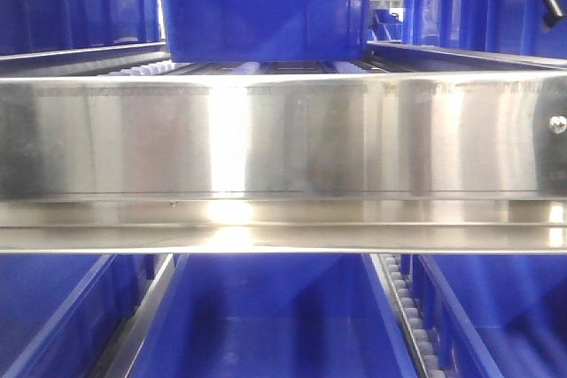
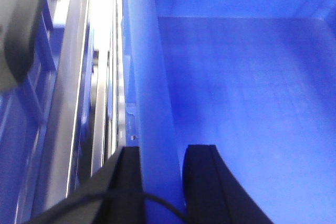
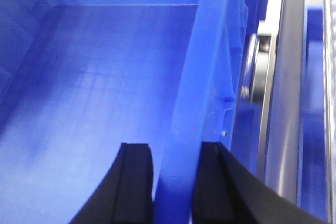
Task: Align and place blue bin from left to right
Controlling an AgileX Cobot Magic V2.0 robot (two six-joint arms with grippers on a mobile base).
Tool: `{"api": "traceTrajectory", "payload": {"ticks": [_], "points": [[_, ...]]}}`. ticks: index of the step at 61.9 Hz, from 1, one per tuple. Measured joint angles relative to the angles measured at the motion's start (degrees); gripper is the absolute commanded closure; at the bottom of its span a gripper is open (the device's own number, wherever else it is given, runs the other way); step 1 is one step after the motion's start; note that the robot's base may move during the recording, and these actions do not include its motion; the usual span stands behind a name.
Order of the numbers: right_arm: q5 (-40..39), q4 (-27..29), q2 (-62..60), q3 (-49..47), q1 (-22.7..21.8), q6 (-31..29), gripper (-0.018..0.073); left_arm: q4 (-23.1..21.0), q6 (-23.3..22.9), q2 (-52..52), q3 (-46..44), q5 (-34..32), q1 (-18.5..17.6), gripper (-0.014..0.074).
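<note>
Between the rack's steel rails [image 2: 73, 103], the blue bin [image 2: 247, 103] lies ahead of us; left fingers [image 2: 202, 182] pinch its nine o'clock wall, right fingers [image 3: 136, 182] its three o'clock wall, and we judge neither arm nearer.

Warehouse; steel roller rack [image 1: 283, 148] holds rows of blue crates [image 1: 80, 6].

R gripper [image 3: 176, 182] fingers clamp blue bin [image 3: 195, 72] side wall, w/ metal rail [image 3: 286, 103] just beside.

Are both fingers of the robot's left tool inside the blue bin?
No, one finger of the left tool sits inside the blue bin and the other outside, with the bin's wall between them.
</note>
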Motion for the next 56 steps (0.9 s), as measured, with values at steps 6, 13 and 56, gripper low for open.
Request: {"api": "traceTrajectory", "payload": {"ticks": [6,13,56], "points": [[-0.3,-0.1,0.0,0.0,0.0,0.0,0.0619,0.2,0.0,0.0,0.0,-1.1,0.0,0.0571],[-0.4,-0.1,0.0,0.0,0.0,0.0,0.0619,0.4,0.0,0.0,0.0,-1.6,0.0,0.0571],[-0.1,2.5,0.0,0.0,-0.3,0.0,0.0619,0.7,0.0,0.0,0.1,-1.5,0.1,0.0571]]}}
